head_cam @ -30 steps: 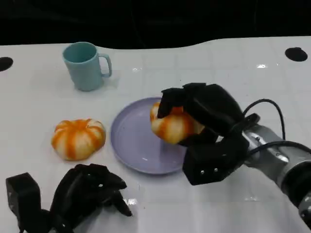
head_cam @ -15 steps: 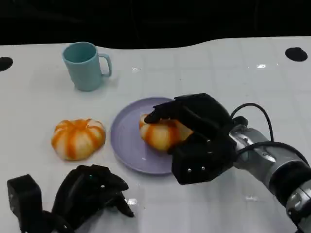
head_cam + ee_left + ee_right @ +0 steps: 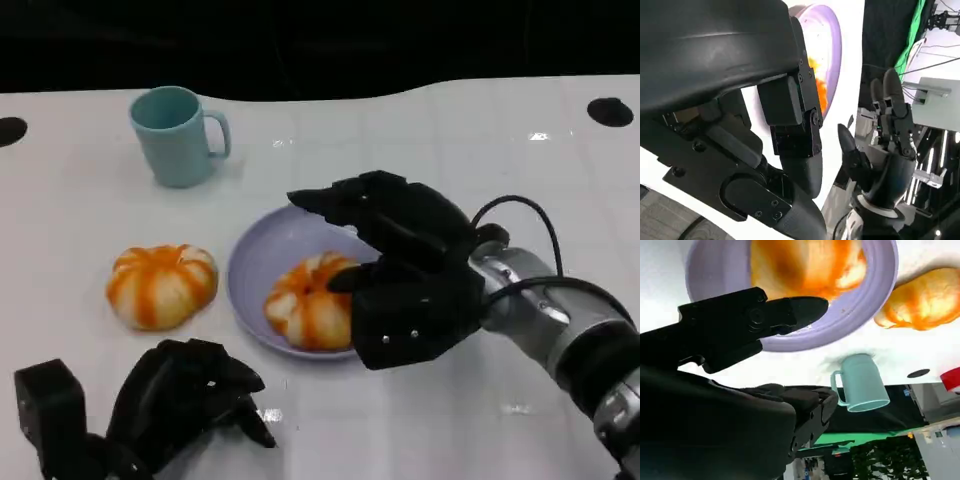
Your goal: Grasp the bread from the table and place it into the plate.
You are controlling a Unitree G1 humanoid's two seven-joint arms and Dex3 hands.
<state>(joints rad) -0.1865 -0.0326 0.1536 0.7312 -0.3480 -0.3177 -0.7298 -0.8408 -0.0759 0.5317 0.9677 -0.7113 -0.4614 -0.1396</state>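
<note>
Head view: bread (image 3: 305,302) sits in the plate (image 3: 262,262), near its front rim, and the right hand (image 3: 400,265) is spread just above and right of it, fingers apart, holding nothing. Release looks done; next call is lifting clear. A second bread (image 3: 161,285) lies left; left hand (image 3: 185,395) rests curled, empty, near the front edge.

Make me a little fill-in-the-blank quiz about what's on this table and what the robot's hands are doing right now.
1. One bread lies in the purple ____.
2. The second bread rests on the white ____, beside the plate.
3. The right hand is above the plate with its fingers ____, holding nothing.
4. The teal ____ stands beyond the plate, handle toward it.

Missing words: plate; table; spread; mug
</note>
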